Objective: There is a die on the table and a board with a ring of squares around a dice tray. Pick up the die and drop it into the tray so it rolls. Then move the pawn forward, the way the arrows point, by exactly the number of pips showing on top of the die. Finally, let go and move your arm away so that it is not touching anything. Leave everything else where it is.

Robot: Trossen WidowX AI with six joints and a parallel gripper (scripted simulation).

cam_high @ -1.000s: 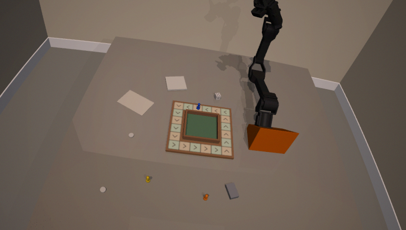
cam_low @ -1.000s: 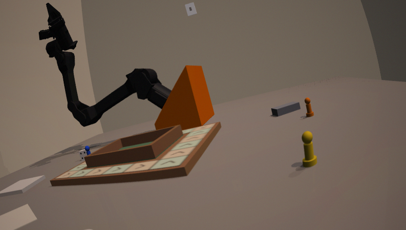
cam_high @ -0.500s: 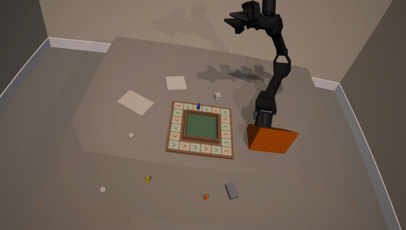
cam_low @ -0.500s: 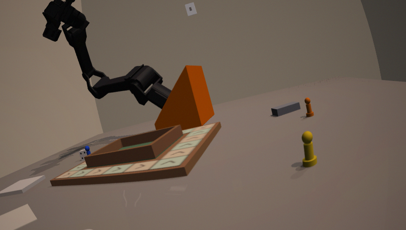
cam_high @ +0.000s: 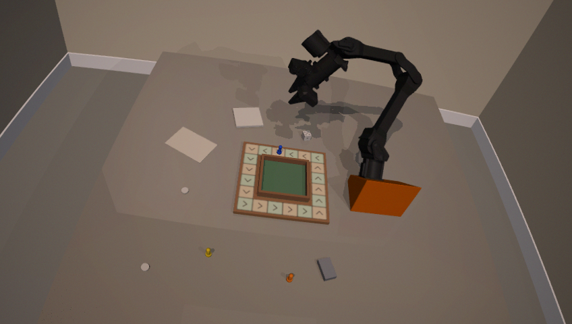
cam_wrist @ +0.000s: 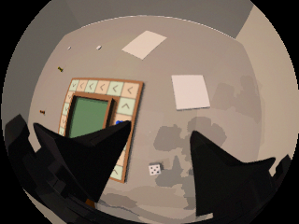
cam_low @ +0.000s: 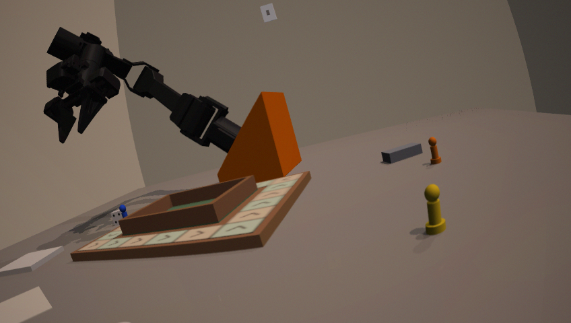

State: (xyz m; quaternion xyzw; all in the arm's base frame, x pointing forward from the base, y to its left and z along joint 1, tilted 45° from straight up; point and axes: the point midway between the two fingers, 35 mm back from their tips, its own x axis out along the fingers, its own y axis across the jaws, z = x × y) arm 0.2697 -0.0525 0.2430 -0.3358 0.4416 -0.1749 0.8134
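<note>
The end effector (cam_high: pixel 289 96) (cam_low: pixel 71 137) (cam_wrist: pixel 161 131) was spread, its left-hand finger in the wrist view seemingly hiding most of the pawn (cam_high: pixel 279 150) (cam_low: pixel 122 208).

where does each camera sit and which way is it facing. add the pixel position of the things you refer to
Top: high above the table, looking down at the board (cam_high: pixel 241 176) (cam_low: pixel 168 256) (cam_wrist: pixel 138 112) and die (cam_high: pixel 306 136) (cam_low: pixel 116 217) (cam_wrist: pixel 154 169); the whole arm (cam_high: pixel 391 108) (cam_low: pixel 163 89) shows.
Exterior: low beside the table, looking across the board toward the orange base (cam_high: pixel 381 198) (cam_low: pixel 260 148); arm and open gripper (cam_high: pixel 289 97) (cam_low: pixel 71 137) (cam_wrist: pixel 161 131) show.
Wrist: on the arm by the gripper, looking past its two fingers down at the table; only the gripper's parts show large.
Top and wrist share both white sheets (cam_high: pixel 247 117) (cam_high: pixel 191 144) (cam_wrist: pixel 191 91) (cam_wrist: pixel 144 45).
</note>
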